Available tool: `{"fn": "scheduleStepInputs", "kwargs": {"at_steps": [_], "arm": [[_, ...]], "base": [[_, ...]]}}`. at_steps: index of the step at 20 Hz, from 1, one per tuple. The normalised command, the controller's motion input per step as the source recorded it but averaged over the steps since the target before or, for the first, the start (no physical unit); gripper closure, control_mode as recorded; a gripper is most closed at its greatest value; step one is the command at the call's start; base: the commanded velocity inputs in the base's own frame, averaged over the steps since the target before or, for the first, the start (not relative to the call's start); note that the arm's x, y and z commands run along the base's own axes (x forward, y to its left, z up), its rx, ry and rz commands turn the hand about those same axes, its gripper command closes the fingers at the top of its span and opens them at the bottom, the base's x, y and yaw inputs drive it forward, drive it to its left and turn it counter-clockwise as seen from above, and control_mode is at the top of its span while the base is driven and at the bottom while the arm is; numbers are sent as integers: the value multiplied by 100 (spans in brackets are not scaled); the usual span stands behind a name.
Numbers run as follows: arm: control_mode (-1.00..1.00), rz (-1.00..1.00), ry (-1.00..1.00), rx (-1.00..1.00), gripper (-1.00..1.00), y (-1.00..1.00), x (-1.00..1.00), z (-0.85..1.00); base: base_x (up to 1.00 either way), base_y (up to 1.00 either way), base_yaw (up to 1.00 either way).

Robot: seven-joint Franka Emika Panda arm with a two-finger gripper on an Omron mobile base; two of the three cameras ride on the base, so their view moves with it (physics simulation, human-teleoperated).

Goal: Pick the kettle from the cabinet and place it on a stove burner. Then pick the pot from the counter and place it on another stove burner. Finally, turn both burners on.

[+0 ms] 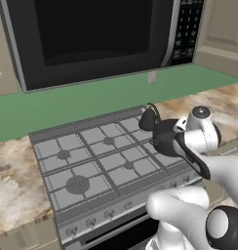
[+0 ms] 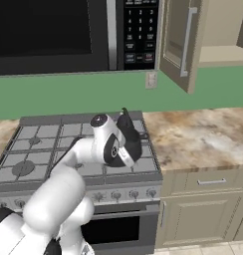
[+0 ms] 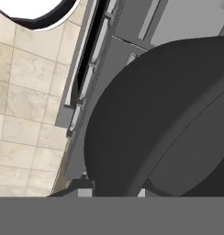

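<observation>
A black microwave [image 1: 91, 39] hangs over the silver gas range [image 1: 67, 195], with the marbled counter [image 2: 203, 132] to the range's right and the beige cabinet [image 2: 181, 45] above it, its door swung open. The white arm [image 2: 68, 184] reaches across the range's right side, and the wide dark pot [image 1: 165, 136] is held just above the right-hand grates, its round body taking up most of the hand view [image 3: 155, 119]. The small black kettle [image 1: 148, 119] stands on the back right burner, just behind the pot, and the gripper [image 1: 175, 138] is at the pot's rim, seemingly clamped on the pot, though the fingers themselves are hidden.
</observation>
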Motion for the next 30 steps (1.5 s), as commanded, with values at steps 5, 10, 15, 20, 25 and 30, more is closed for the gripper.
{"fn": "scheduleStepInputs", "kwargs": {"at_steps": [5, 10, 15, 20, 25, 30], "arm": [[-100, 0, 0, 0, 100, -13, 15, -6], [-100, 0, 0, 0, 100, -12, 11, -13], [-100, 0, 0, 0, 100, -13, 10, -15], [-100, 0, 0, 0, 100, -6, 14, -12], [-100, 0, 0, 0, 100, -1, 18, -13], [-100, 0, 1, 0, 100, 0, 21, -14]], "base": [[0, 0, 0], [0, 0, 0], [0, 0, 0], [0, 0, 0], [0, 0, 0], [0, 0, 0]]}}
